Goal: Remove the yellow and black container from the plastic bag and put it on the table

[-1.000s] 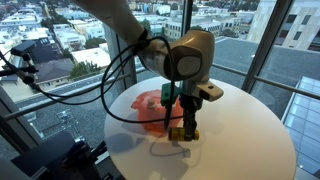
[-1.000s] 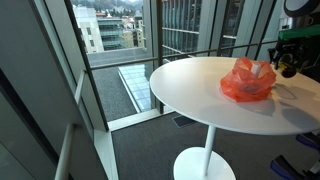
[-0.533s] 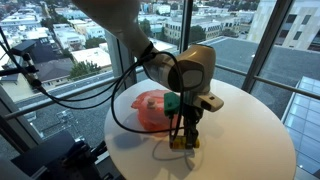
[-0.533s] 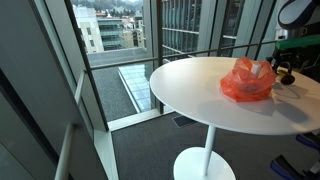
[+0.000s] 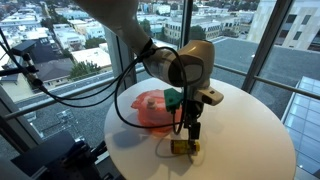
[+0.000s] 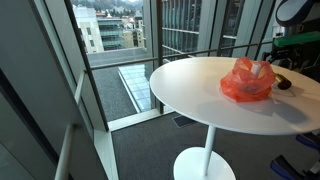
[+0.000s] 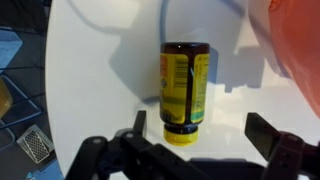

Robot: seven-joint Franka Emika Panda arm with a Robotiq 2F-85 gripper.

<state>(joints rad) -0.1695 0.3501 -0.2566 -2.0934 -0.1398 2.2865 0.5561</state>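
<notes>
The yellow and black container (image 7: 183, 92) lies on its side on the white round table (image 5: 240, 130), yellow cap toward the wrist camera. In both exterior views it rests just beside the red plastic bag (image 5: 152, 108), small and dark container (image 6: 284, 82) to the right of the bag (image 6: 247, 80). My gripper (image 5: 190, 128) hangs a little above the container (image 5: 183, 146). In the wrist view the gripper (image 7: 200, 125) is open, its fingers standing wide on either side of the cap without touching it.
The crumpled bag (image 7: 295, 50) fills the top right of the wrist view. The table (image 6: 190, 90) stands on one pedestal beside floor-to-ceiling windows. Black cables loop from the arm (image 5: 130, 85) at the table's left edge.
The jaws have opened and let go of the container, which now lies on the table. The gripper has come down slightly above it.
</notes>
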